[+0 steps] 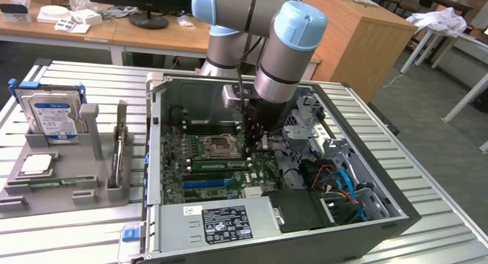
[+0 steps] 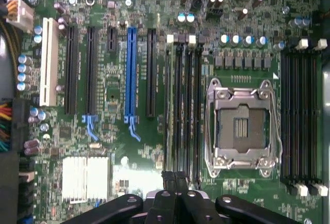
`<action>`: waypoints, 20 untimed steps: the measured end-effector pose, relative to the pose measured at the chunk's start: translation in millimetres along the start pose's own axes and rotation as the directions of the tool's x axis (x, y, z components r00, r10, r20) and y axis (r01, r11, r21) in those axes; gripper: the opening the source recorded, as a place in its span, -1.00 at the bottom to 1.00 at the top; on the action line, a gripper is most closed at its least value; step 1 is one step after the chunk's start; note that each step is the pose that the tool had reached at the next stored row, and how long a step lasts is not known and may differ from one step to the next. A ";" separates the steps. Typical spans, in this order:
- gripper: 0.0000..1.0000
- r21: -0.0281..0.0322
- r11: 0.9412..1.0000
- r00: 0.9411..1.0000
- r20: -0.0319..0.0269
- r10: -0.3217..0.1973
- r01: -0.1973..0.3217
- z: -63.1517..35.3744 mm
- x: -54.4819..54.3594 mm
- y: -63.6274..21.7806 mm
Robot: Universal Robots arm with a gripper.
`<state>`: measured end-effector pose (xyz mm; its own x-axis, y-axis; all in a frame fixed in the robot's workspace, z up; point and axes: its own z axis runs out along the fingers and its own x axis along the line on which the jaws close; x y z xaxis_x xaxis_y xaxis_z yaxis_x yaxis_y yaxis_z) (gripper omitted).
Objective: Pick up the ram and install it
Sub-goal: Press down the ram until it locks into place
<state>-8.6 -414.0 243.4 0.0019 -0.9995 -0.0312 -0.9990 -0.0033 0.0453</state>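
The ram (image 1: 217,164) looks like a long green stick with dark chips. It stands on edge in a black memory slot beside the empty processor socket (image 1: 217,145), inside the open computer case. My gripper (image 1: 255,143) hangs just above the motherboard, near the stick's end on the exterior view's right, and I cannot tell if it touches. In the wrist view the gripper (image 2: 174,176) is shut, with nothing between its fingers, over the row of black memory slots (image 2: 183,110) next to the processor socket (image 2: 242,126).
The case walls (image 1: 156,138) and drive cage (image 1: 305,124) box in the motherboard. Cables (image 1: 339,181) and the power supply (image 1: 221,221) lie near the front. On the exterior view's left, a grey tray (image 1: 68,187) holds a hard drive (image 1: 50,112) and a square silver chip (image 1: 38,164).
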 end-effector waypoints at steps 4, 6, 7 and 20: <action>-0.79 0.003 1.000 1.000 0.000 0.000 0.000 0.6 -0.1 9.5; -0.79 0.004 1.000 1.000 0.000 0.000 0.000 0.7 0.0 13.7; -0.79 0.005 1.000 1.000 0.000 0.000 0.000 0.8 0.0 15.7; -0.79 0.015 1.000 1.000 0.000 0.000 0.000 1.9 -0.1 40.9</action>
<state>-49.6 -414.0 243.3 0.0024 -0.9995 -0.0313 -0.9995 -0.0034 0.0305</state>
